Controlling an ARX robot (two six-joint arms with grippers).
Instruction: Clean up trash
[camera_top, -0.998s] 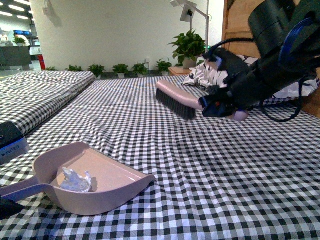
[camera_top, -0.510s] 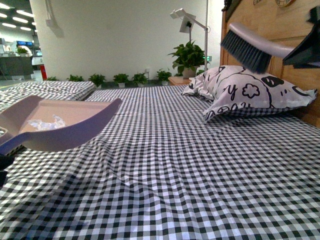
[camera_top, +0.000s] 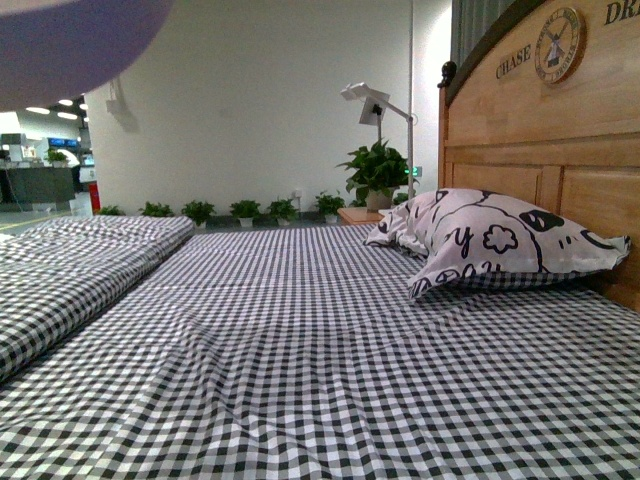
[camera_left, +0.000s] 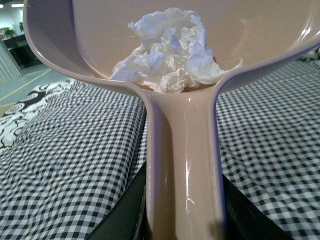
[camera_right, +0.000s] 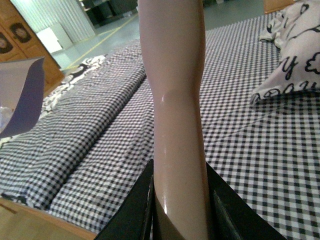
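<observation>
The trash (camera_left: 167, 50), a crumpled wad of white paper, lies in the pan of the beige dustpan (camera_left: 182, 165), close to where the handle joins. My left gripper (camera_left: 182, 220) is shut on that handle and holds the dustpan up above the checked bed. In the front view only the dustpan's underside (camera_top: 70, 45) shows at the top left; neither gripper appears there. My right gripper (camera_right: 180, 215) is shut on the pale handle of the brush (camera_right: 175, 100); its bristles are out of view. The dustpan's edge (camera_right: 22, 95) shows in the right wrist view.
A black-and-white checked bedspread (camera_top: 330, 350) covers the bed. A printed pillow (camera_top: 490, 245) leans by the wooden headboard (camera_top: 550, 150) on the right. A second checked mattress (camera_top: 70, 270) lies to the left. Potted plants (camera_top: 375, 175) and a lamp (camera_top: 370, 100) stand behind.
The dustpan with the trash has risen from the bed to the top left corner of the front view. The brush has lifted up and out of the front view.
</observation>
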